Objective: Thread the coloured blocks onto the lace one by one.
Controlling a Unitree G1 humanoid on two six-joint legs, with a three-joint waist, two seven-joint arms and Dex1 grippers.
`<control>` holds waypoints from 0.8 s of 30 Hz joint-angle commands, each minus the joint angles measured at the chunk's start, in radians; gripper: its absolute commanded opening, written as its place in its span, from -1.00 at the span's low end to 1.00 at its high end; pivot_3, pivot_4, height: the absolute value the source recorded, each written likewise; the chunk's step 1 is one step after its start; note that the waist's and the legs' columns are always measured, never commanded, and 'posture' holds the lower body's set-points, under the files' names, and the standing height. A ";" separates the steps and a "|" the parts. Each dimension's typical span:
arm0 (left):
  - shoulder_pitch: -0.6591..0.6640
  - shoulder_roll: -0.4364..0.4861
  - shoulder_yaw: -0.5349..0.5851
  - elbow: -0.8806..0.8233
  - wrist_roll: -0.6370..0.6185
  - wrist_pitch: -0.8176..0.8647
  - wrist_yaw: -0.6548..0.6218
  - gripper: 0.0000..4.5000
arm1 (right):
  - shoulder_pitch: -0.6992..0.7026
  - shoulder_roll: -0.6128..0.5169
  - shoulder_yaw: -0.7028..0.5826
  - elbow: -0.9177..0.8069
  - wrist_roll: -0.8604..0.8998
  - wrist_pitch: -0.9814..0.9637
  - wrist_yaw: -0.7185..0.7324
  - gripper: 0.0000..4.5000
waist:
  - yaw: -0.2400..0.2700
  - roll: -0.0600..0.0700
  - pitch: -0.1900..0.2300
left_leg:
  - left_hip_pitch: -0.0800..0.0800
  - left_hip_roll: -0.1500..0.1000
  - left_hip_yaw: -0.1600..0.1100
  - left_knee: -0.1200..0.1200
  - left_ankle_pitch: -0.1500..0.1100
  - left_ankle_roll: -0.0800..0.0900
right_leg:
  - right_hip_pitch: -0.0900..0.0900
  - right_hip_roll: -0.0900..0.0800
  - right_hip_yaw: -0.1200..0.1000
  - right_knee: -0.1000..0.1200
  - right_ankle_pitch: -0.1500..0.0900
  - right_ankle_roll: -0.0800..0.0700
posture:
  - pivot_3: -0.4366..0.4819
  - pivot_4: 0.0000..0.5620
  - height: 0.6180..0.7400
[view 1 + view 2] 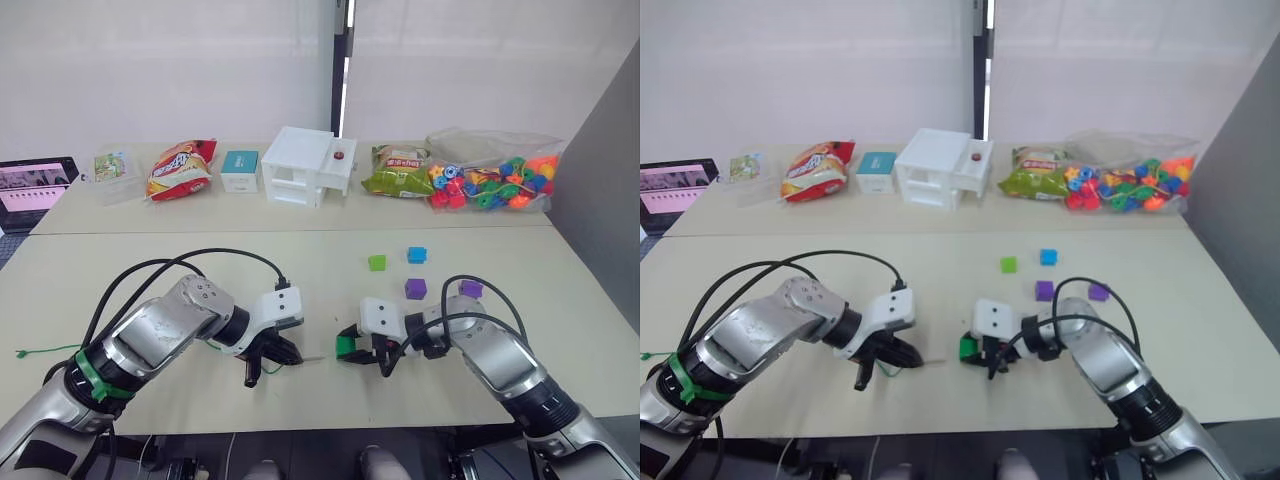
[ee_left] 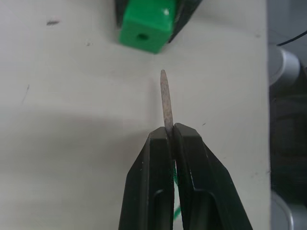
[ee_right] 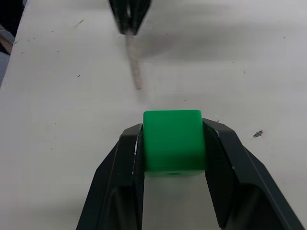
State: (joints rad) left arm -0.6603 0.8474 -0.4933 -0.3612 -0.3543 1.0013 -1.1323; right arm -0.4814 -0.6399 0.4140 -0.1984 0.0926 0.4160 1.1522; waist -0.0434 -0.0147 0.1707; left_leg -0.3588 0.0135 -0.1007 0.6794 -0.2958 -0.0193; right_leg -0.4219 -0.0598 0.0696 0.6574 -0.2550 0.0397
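My right gripper (image 1: 349, 352) is shut on a green block (image 3: 172, 141), held just above the table with its hole (image 2: 142, 36) facing my left gripper. My left gripper (image 2: 171, 132) is shut on the lace, pinching it just behind the stiff pale tip (image 2: 166, 103). The tip points at the block and stops a short gap from it. The green string (image 1: 40, 350) trails off to the far left of the table. Loose blocks lie beyond my right arm: light green (image 1: 377, 262), blue (image 1: 417, 255) and two purple ones (image 1: 415, 289) (image 1: 471, 289).
On the far table stand a red snack bag (image 1: 180, 168), a white box (image 1: 305, 165), a green snack bag (image 1: 398, 170) and a clear bag of threaded beads (image 1: 495, 180). A laptop (image 1: 35, 185) sits at far left. A grey wall (image 1: 600, 200) borders the right.
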 commanded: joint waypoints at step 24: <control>-0.055 -0.071 0.013 -0.018 -0.006 0.027 0.032 -1.00 | 0.004 -0.003 0.047 -0.046 0.009 0.030 0.038 -0.47 | 0.000 0.000 0.000 | 0.000 0.000 0.000 0.000 0.000 0.000 | 0.000 0.000 0.000 0.000 0.000 0.000 | -0.05 -0.47 1.00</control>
State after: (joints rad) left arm -0.6962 0.7797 -0.4966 -0.3573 -0.3555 1.0281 -1.1032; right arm -0.4914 -0.6405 0.4311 -0.2178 0.0922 0.4378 1.1621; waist -0.0434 -0.0149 0.1706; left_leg -0.3586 0.0135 -0.1008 0.6795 -0.2958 -0.0193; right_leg -0.4217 -0.0599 0.0696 0.6576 -0.2550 0.0397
